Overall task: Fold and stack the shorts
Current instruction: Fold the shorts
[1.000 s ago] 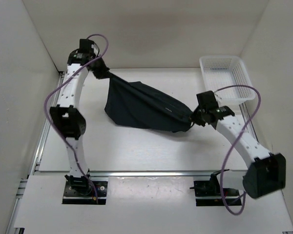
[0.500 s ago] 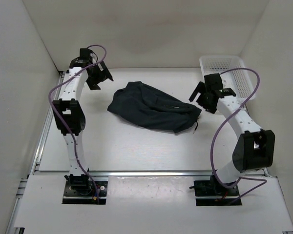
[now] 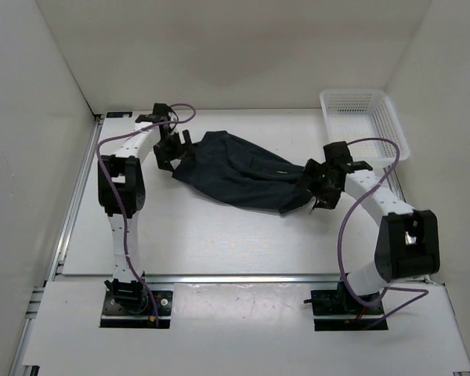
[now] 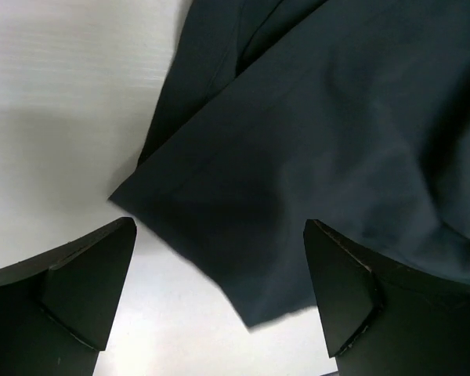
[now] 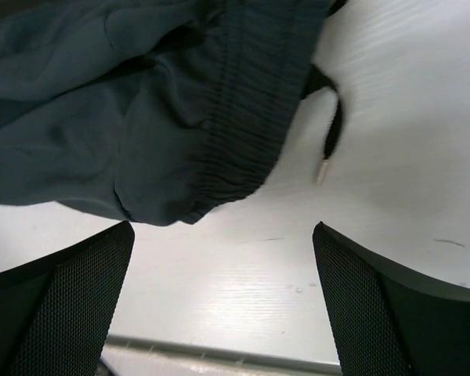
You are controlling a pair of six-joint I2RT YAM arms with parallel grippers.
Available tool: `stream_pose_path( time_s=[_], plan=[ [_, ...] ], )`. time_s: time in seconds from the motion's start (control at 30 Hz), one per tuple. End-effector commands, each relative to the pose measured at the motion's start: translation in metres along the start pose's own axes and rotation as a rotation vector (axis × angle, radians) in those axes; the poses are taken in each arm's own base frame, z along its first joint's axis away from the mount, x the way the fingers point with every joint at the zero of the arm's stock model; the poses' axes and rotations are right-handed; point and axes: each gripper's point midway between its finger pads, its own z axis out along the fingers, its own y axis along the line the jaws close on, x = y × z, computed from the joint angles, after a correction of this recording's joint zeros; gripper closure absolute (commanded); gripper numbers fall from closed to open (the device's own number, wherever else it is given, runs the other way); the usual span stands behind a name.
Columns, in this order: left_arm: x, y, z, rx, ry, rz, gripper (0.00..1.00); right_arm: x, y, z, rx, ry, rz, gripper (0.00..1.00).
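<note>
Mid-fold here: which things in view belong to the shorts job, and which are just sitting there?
Part of the job:
shorts, crumpled on the table
left gripper, open, over a leg hem
right gripper, open, by the waistband

Just lying about:
white basket, empty, far right corner

**Dark shorts lie rumpled and unfolded at centre frame**

We see the shorts (image 3: 235,174), very dark navy and almost black, lying loose on the white desk (image 3: 219,235). In the overhead view they stretch slantwise from upper left of centre to lower right of centre. In the left wrist view a hemmed corner lies flat, with another layer of cloth along its upper left edge. In the right wrist view the ribbed waistband (image 5: 243,117) bunches at the cloth's edge, and a drawstring (image 5: 334,129) with a pale tip trails onto the desk.
</note>
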Motion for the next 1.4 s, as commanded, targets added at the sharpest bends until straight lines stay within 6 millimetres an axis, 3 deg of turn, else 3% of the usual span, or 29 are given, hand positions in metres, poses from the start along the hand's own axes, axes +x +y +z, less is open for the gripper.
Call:
stream_pose_path(
  time_s=[0.0, 0.27, 0.3, 0.4, 0.43, 0.47, 0.53, 0.6, 0.63, 0.67, 0.7, 0.73, 0.77, 0.8, 0.83, 0.87, 0.93, 0.97, 1.0, 1.07, 1.1, 1.13, 1.17, 1.2, 1.23, 1.27, 1.37],
  plan=[
    [-0.001, -0.006, 0.006, 0.023, 0.009, 0.028, 0.0, 0.001, 0.03, 0.015, -0.125, 0.091, 0.003, 0.01],
    [-0.003, 0.001, 0.036, -0.025, 0.028, 0.012, 0.0, -0.009, 0.055, 0.054, -0.166, 0.169, 0.014, 0.01],
    [-0.005, -0.002, 0.034, -0.014, 0.024, 0.013, 0.06, -0.019, 0.065, 0.054, -0.186, 0.158, 0.009, 0.01],
    [-0.013, -0.006, 0.031, -0.006, 0.007, 0.006, 0.5, -0.009, 0.074, 0.066, -0.213, 0.23, -0.048, 0.1],
    [-0.012, -0.008, 0.031, 0.003, 0.011, 0.006, 0.67, -0.005, 0.079, 0.068, -0.223, 0.242, -0.069, 0.3],
    [-0.012, -0.01, 0.03, 0.012, 0.015, 0.006, 0.89, -0.001, 0.074, 0.071, -0.211, 0.259, -0.084, 0.42],
    [-0.003, -0.008, 0.027, 0.012, 0.038, 0.001, 0.9, 0.007, 0.064, 0.07, -0.17, 0.253, -0.109, 0.81],
    [0.001, -0.009, 0.015, 0.015, 0.031, 0.003, 0.9, 0.018, 0.051, 0.067, -0.126, 0.253, -0.147, 0.93],
    [0.012, -0.002, 0.016, -0.005, 0.048, -0.002, 0.9, 0.022, 0.043, 0.064, -0.101, 0.256, -0.157, 0.96],
    [0.011, -0.003, 0.001, -0.004, 0.013, 0.005, 0.9, 0.031, 0.03, 0.058, -0.073, 0.258, -0.176, 1.0],
    [0.031, 0.006, 0.004, -0.021, 0.054, -0.004, 0.9, 0.036, 0.018, 0.054, -0.026, 0.253, -0.176, 1.0],
    [0.039, 0.011, 0.0, -0.035, 0.055, -0.004, 0.9, 0.037, 0.013, 0.044, -0.019, 0.233, -0.192, 1.0],
    [0.049, 0.012, -0.004, -0.027, 0.067, -0.006, 0.9, 0.051, -0.001, 0.041, 0.009, 0.256, -0.188, 1.0],
    [0.053, 0.009, -0.018, -0.009, 0.047, -0.002, 0.9, 0.06, -0.008, 0.035, 0.02, 0.274, -0.193, 1.0],
    [0.083, 0.018, -0.014, -0.03, 0.108, 0.006, 0.9, 0.06, -0.011, 0.023, 0.019, 0.241, -0.2, 1.0],
    [0.097, 0.021, -0.017, -0.052, 0.12, 0.017, 0.9, 0.072, -0.024, 0.02, 0.045, 0.255, -0.197, 1.0],
    [0.116, 0.026, -0.037, -0.069, 0.1, 0.018, 0.9, 0.081, -0.032, 0.003, 0.049, 0.239, -0.201, 0.98],
    [0.141, 0.041, -0.036, -0.108, 0.14, 0.001, 0.9, 0.085, -0.035, -0.002, 0.048, 0.238, -0.201, 0.96],
    [0.149, 0.044, -0.04, -0.106, 0.135, 0.002, 0.87, 0.094, -0.042, -0.005, 0.06, 0.252, -0.188, 0.81],
    [0.152, 0.051, -0.057, -0.134, 0.096, 0.018, 0.64, 0.094, -0.039, -0.015, 0.027, 0.221, -0.193, 0.48],
    [0.147, 0.053, -0.064, -0.159, 0.074, 0.022, 0.47, 0.095, -0.036, -0.02, 0.004, 0.211, -0.195, 0.27],
    [0.14, 0.056, -0.07, -0.188, 0.056, 0.024, 0.15, 0.094, -0.035, -0.022, -0.006, 0.199, -0.208, 0.18],
    [0.122, 0.048, -0.085, -0.196, 0.011, 0.02, 0.06, 0.089, -0.031, -0.028, -0.018, 0.181, -0.211, 0.1],
    [0.112, 0.041, -0.093, -0.192, -0.02, 0.032, 0.01, 0.075, -0.026, -0.036, -0.01, 0.123, -0.22, 0.0],
    [0.102, 0.035, -0.098, -0.184, -0.037, 0.034, 0.0, 0.071, -0.029, -0.041, 0.019, 0.114, -0.22, 0.0],
    [0.08, 0.018, -0.112, -0.154, -0.094, 0.048, 0.0, 0.064, -0.029, -0.045, 0.036, 0.092, -0.235, 0.0],
    [0.066, -0.004, -0.113, -0.148, -0.094, 0.094, 0.0, 0.035, -0.03, -0.061, 0.099, -0.013, -0.245, 0.0]
  ],
)
